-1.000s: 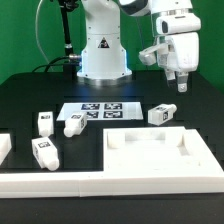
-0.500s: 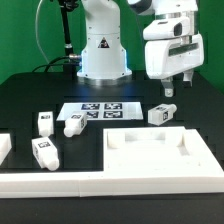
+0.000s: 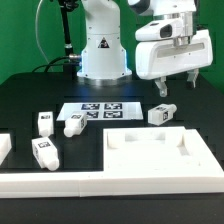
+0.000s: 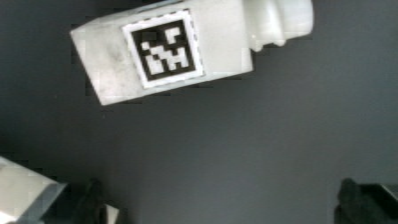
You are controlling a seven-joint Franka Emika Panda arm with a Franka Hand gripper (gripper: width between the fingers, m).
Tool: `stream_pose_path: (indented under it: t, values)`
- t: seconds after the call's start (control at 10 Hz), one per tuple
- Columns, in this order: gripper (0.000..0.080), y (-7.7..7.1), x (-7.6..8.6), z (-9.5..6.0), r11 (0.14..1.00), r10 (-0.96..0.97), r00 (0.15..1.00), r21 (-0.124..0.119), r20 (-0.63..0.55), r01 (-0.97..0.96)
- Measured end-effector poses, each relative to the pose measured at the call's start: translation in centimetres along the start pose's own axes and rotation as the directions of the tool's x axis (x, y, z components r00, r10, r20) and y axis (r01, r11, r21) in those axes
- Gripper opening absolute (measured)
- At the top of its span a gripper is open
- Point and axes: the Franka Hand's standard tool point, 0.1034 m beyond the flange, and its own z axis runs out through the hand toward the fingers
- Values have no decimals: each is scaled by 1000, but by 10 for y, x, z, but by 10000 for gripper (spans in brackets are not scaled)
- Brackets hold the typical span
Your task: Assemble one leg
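Observation:
Several small white legs with black-and-white tags lie on the black table: one (image 3: 162,113) to the exterior view's right of the marker board, two (image 3: 45,122) (image 3: 73,124) on its left, and one (image 3: 44,152) nearer the front. My gripper (image 3: 176,84) hangs open and empty in the air above the right leg, not touching it. In the wrist view that leg (image 4: 187,45) lies on dark table ahead of the gripper (image 4: 222,205), with one dark fingertip (image 4: 374,200) at each lower corner and nothing between them.
The large white square tabletop (image 3: 160,150) with its raised rim lies front right, just in front of the right leg; its corner (image 4: 22,185) shows in the wrist view. The marker board (image 3: 100,110) lies before the robot base (image 3: 103,55). A white part (image 3: 4,148) sits at the left edge.
The gripper has turned about its vertical axis, now broadside above the right leg. No part on the table has moved.

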Motion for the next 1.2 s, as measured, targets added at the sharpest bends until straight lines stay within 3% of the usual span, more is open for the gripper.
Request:
stream_pose_path:
  t: [0.2, 0.4, 0.6, 0.9, 1.1, 1.2]
  values:
    - [648, 9, 10, -3, 970, 243, 970, 7, 13, -243]
    - [648, 32, 6, 2, 867, 497, 866, 27, 49, -498]
    - [648, 22, 8, 2, 844, 534, 844, 28, 51, -535]
    - [648, 21, 7, 2, 720, 691, 720, 25, 61, -693]
    - [648, 36, 5, 2, 538, 834, 533, 2, 144, -843]
    - [648, 48, 6, 4, 465, 874, 461, 11, 154, -885]
